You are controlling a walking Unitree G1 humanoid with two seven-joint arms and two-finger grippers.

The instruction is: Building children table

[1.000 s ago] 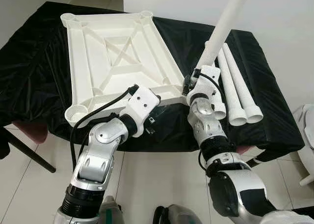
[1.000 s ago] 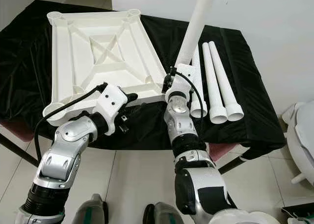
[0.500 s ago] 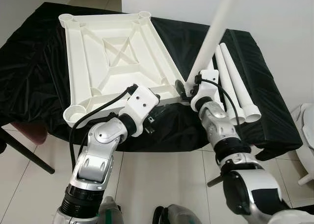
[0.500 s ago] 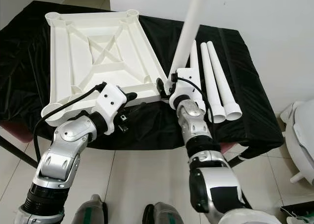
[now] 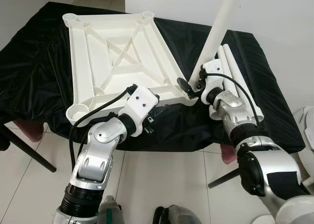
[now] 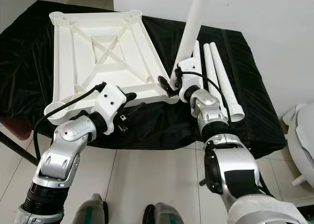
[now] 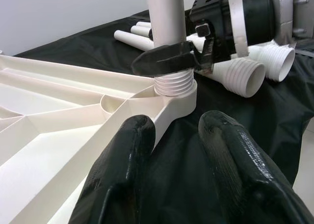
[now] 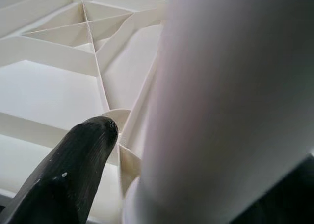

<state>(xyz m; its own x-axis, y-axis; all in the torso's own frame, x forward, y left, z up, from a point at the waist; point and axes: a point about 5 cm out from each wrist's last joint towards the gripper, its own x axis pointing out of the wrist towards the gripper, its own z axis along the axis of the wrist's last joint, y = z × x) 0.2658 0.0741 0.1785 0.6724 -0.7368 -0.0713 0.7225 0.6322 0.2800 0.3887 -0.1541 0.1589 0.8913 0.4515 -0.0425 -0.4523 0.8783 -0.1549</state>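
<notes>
Leg (image 5: 223,23) top cut off by pic edge; its threaded end partly hidden in tabletop (image 5: 117,52) near-right socket.

A plain room of a home is suggested: a pale tiled floor (image 5: 162,185) is seen below the grippers, a bare white wall (image 5: 274,13) beyond them, and a table draped in black cloth (image 5: 34,72) under them.

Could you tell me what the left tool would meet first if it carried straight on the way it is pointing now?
Probably the corner socket of the white tabletop, where the leg held by the right tool is seated. The left tool points right at it, though depth is uncertain.
</notes>
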